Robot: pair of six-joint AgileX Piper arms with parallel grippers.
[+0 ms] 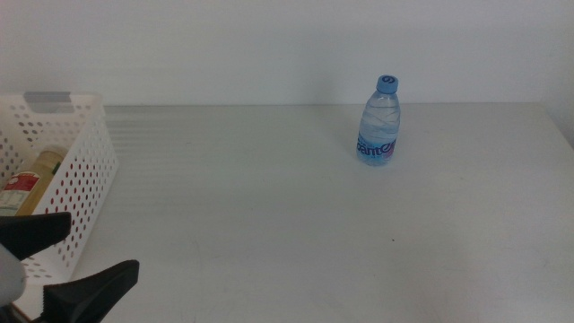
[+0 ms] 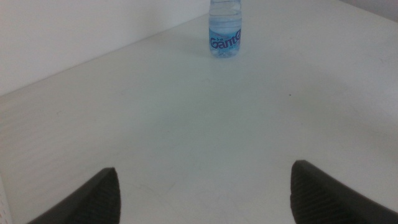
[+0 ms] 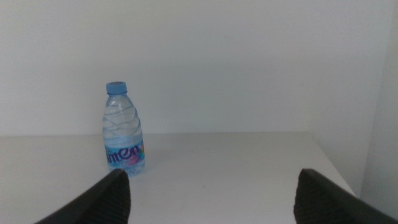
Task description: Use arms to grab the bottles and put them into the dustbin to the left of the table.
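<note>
A clear water bottle (image 1: pixel 380 121) with a blue cap and label stands upright on the white table (image 1: pixel 296 224), toward the back and right of centre. It also shows far ahead in the left wrist view as the water bottle (image 2: pixel 225 28) and in the right wrist view as the water bottle (image 3: pixel 124 132). The white perforated dustbin (image 1: pixel 85 184) sits at the left edge, with a yellow juice bottle (image 1: pixel 31 182) lying inside. My left gripper (image 1: pixel 79 256) is open at the bottom left beside the dustbin, holding nothing. My right gripper (image 3: pixel 208 190) is open and empty, out of the middle view.
A plain white wall (image 1: pixel 287 45) runs behind the table. The table's right edge (image 1: pixel 560 135) lies well to the right of the water bottle. Wide bare tabletop lies between the dustbin and the bottle.
</note>
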